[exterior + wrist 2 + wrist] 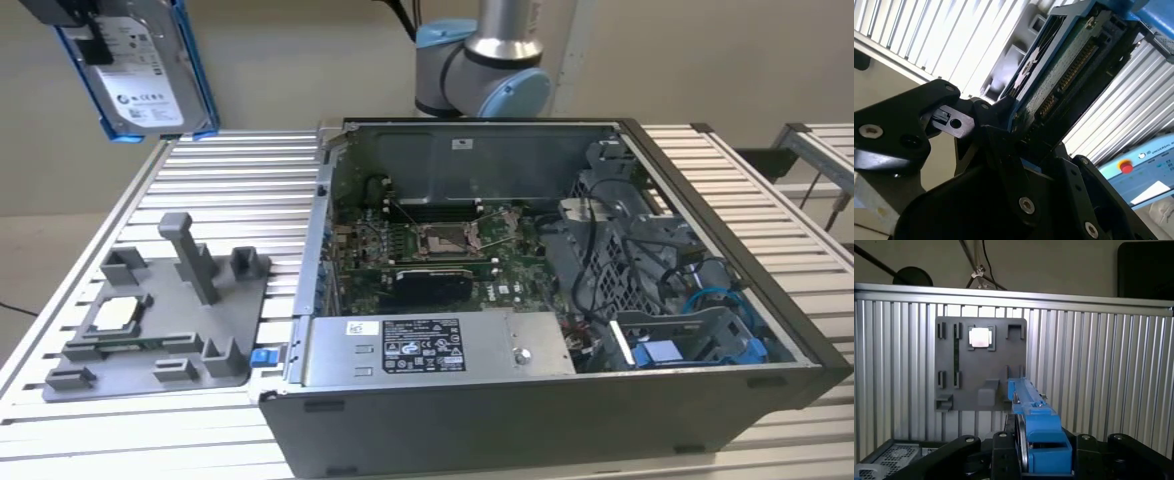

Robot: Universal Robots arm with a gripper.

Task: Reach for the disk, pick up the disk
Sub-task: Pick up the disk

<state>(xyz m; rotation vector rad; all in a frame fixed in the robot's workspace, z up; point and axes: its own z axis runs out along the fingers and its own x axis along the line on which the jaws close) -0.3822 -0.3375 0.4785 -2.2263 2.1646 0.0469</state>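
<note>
Since the disk (144, 72) hangs at the upper left of the exterior view, well above the grey fixture tray (147, 340) and apart from the open computer case (534, 420), I judge the pick-up essentially made. In the second wrist view the gripper (1044, 447) is pinching the disk edge-on by its blue carrier (1026, 400), with the connector side showing. To do this well, I'd hold that clamp firm and square on the carrier rails and avoid any tilt that could let the disk slide.
</note>
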